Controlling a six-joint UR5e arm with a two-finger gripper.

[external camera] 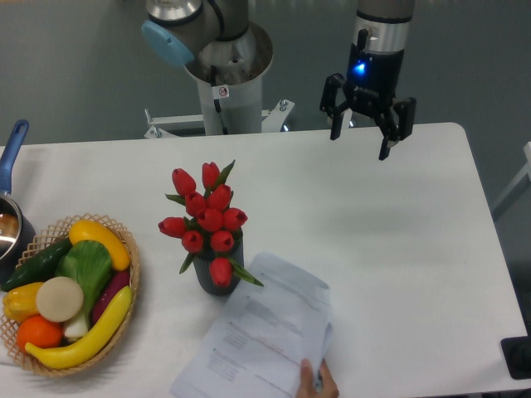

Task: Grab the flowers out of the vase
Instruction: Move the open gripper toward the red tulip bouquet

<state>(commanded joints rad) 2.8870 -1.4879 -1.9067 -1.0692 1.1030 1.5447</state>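
Observation:
The flowers, a bunch of red tulip buds with green leaves, stand upright in the dark ribbed vase left of the table's middle. My gripper hangs open above the table's far edge, well to the right of and behind the flowers, with nothing between its fingers.
A woven basket of fruit and vegetables sits at the left front. A blue-handled pot is at the left edge. A person's hand holds a sheet of paper on the table just right of the vase. The robot base is behind.

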